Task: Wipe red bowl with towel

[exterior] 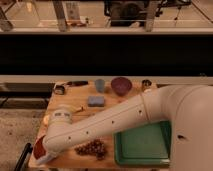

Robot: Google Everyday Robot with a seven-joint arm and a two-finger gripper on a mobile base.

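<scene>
Shows the red bowl (38,148) at the bench's (65,107) front-left corner, only its left rim peeking out from under the arm. Puts the gripper (45,157) right over that bowl, pressed together, with the towel hidden and any hold on it impossible to tell. Leaves grapes (92,148) just right of the bowl, a green tray (142,146) beyond them, and a blue block (96,101), grey cup (100,85) and purple bowl (121,85) well back.

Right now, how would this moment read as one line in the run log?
gripper: shut, at red bowl, near-left corner of table | towel: not visible | grapes: beside bowl, apart
</scene>
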